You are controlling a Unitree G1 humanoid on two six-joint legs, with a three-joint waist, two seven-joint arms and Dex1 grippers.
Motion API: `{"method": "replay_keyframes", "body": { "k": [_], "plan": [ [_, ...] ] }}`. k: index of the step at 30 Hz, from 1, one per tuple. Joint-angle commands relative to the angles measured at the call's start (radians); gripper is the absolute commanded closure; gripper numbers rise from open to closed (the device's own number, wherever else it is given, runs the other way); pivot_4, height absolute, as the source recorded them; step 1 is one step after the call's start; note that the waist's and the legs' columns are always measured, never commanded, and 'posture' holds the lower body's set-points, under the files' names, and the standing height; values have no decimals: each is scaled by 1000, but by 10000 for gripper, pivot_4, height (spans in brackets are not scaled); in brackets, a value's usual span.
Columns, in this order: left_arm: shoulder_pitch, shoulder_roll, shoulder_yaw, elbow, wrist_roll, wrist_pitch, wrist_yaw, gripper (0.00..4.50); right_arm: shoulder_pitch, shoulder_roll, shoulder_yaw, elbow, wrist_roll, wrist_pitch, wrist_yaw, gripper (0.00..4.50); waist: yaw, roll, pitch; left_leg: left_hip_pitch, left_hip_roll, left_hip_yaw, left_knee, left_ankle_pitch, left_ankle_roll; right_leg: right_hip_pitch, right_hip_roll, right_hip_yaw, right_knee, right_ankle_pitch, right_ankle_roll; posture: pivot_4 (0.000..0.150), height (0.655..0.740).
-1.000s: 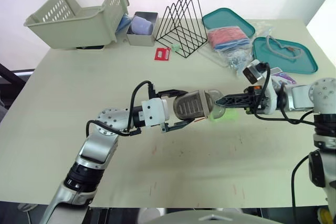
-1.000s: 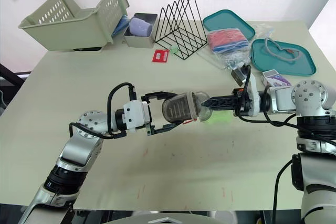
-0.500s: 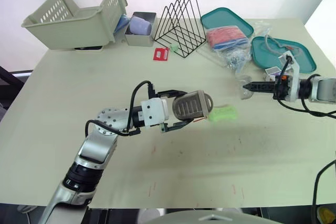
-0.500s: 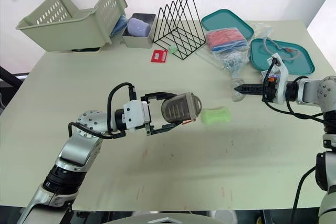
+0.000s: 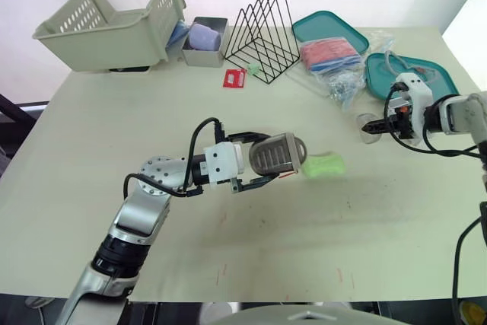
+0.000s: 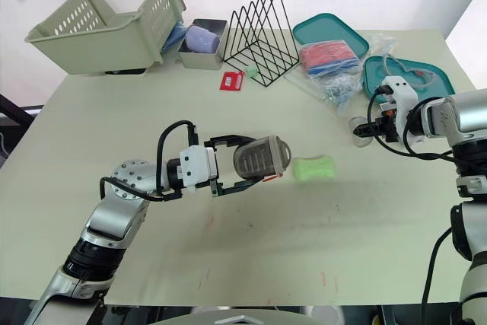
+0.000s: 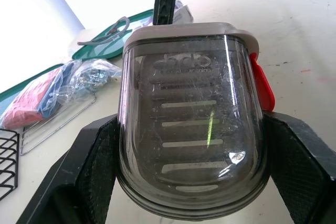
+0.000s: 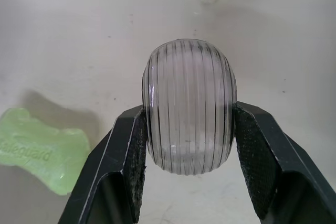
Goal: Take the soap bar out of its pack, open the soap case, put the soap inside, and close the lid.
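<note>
Left arm: reaches level across the middle of the desk (image 5: 304,249); left gripper (image 5: 268,159) jaws clamped on one smoky soap case (image 7: 191,124), held on its side.
Right arm: bent at the right edge; right gripper (image 6: 365,130) jaws gripping one clear ribbed lid (image 8: 189,106).
One green soap bar (image 5: 323,164): flat on the desk, just right of the case.

soap bar (image 8: 42,148): one end cut off, right wrist view
soap case (image 7: 191,119): embossed lettering only partly readable
clear ribbed piece (image 8: 189,106): identity unclear
</note>
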Motion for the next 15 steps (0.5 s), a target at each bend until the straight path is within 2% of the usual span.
{"method": "replay_keyframes", "body": {
  "k": [1,8,11,13,14,15],
  "plan": [
    [-15,2,11,-11,-17,-13,2,10192,-12,13,10,-26,-33,30,-24,24981,2,0,0,0,0,0,0,0,0,0,0,0,0,0,0,1500,7400],
    [-5,-2,7,-11,-12,-17,8,10192,-8,76,-13,-21,-93,-4,-105,24981,-1,0,0,0,0,0,0,0,0,0,0,0,1,0,0,1500,7400],
    [0,-1,9,-11,-10,-20,9,10192,-5,87,-24,-13,-105,-20,-121,12841,-1,0,0,0,0,0,0,0,0,0,0,0,1,0,0,1500,7400],
    [1,-2,8,-12,-8,-19,10,10192,-1,84,-19,-8,-114,-37,-114,2565,-1,0,0,0,0,0,0,0,0,0,0,0,0,0,0,1500,7400],
    [1,-2,8,-13,-7,-19,11,10192,1,83,-19,-7,-117,-41,-110,684,-1,0,0,0,0,0,0,0,0,0,0,0,0,0,0,1500,7400],
    [1,-3,8,-13,-6,-18,12,10192,2,82,-21,-7,-117,-45,-106,684,-1,0,0,0,0,0,0,0,0,0,0,0,0,0,0,1500,7400]
  ]
}}
